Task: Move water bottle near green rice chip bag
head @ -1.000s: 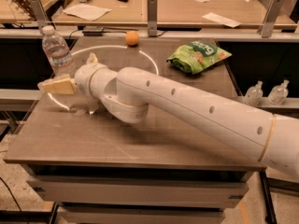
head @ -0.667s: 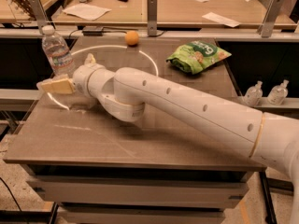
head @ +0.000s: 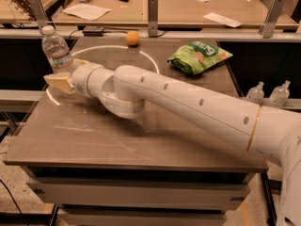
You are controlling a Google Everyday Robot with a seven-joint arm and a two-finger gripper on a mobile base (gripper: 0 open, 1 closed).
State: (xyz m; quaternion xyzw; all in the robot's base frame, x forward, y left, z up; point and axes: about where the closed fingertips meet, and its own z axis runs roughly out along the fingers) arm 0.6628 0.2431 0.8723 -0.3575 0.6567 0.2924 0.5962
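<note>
Clear plastic bottle beside matt pincer

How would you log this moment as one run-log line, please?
gripper: at base of water bottle, table left | water bottle: upright | green rice chip bag: back right, apart from bottle | task: pending

Tool beside water bottle, fingers spread; green rice chip bag well apart.

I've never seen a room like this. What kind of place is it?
Probably a robot lab: a white robot arm reaches over a test table, its claw by the water bottle at left, with paper-strewn workbenches behind.
</note>
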